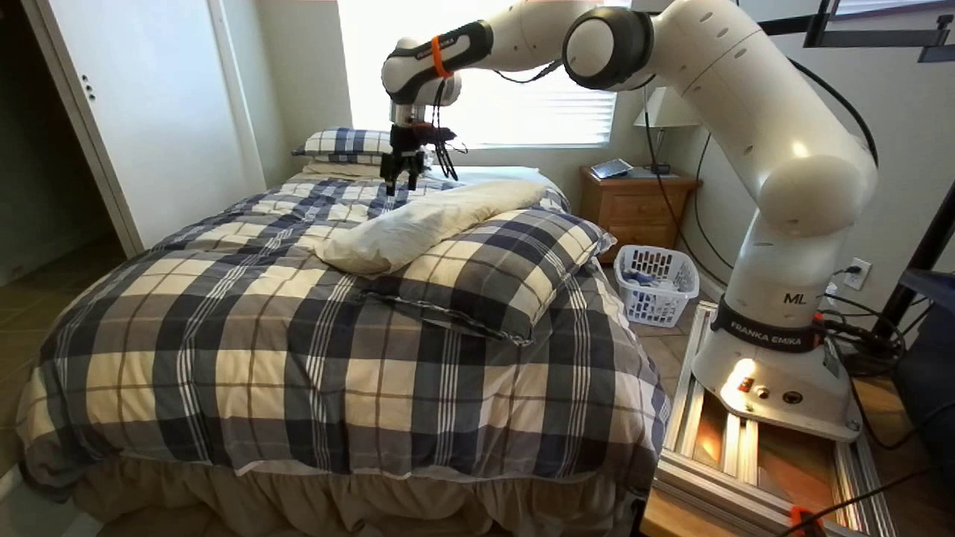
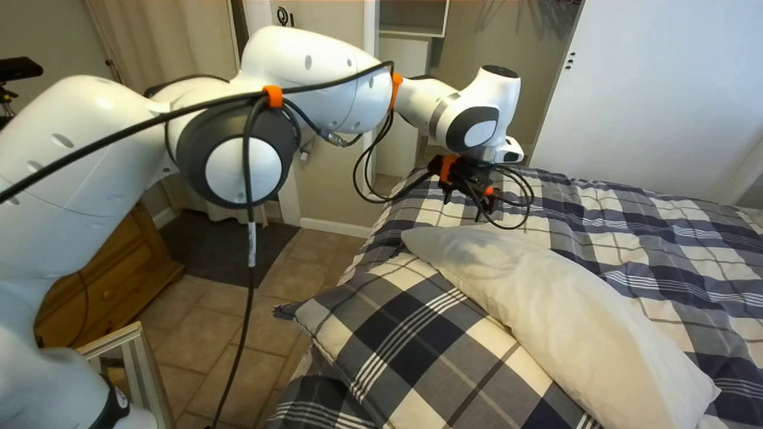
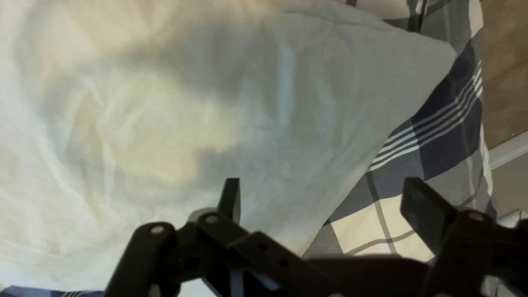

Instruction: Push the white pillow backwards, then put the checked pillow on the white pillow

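One white pillow (image 2: pixel 554 304) on the bed (image 1: pixel 246 388), checked pillow (image 1: pixel 489 272) touching alongside; once pushed back, white likely becomes the base. Gripper (image 3: pixel 326 196) aloft near white pillow's edge, jaws apart, empty, probably high for clearance.

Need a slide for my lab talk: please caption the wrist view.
Open and empty, the pincer frames the edge of the white pillow against the plaid bedspread.

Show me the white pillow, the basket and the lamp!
White pillow (image 2: pixel 563 319), in an exterior view: its middle.
Basket (image 1: pixel 653 307), in an exterior view: its front wall.
Lamp (image 1: pixel 666 110), in an exterior view: its shade.
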You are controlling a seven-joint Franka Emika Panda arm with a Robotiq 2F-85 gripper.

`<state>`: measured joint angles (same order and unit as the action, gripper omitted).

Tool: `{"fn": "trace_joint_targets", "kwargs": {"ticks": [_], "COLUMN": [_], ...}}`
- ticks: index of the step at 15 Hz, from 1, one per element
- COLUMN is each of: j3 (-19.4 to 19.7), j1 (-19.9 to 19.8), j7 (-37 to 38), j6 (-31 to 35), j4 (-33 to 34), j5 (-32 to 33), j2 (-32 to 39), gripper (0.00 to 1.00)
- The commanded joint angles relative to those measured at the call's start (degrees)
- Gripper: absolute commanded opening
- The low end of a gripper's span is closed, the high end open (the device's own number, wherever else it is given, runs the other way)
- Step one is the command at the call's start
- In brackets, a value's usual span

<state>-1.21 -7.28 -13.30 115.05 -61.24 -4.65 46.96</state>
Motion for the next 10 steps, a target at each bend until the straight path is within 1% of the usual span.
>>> {"fn": "trace_joint_targets", "kwargs": {"ticks": [1,5,7,8,10], "j3": [4.64,7.97,7.75,7.09,6.91], "j1": [4.72,8.99,9.67,9.50,10.35], "j7": [10.24,16.31,17.32,17.50,18.37], "j6": [5.50,10.38,10.64,10.18,8.72], "j4": [-13.47,-23.36,-26.54,-27.61,-29.17], "j5": [5.44,13.33,14.92,14.38,14.96], "j2": [-8.25,-12.94,-13.76,-14.07,-14.11], "gripper": [1.00,1.00,1.00,1.00,1.00]}}
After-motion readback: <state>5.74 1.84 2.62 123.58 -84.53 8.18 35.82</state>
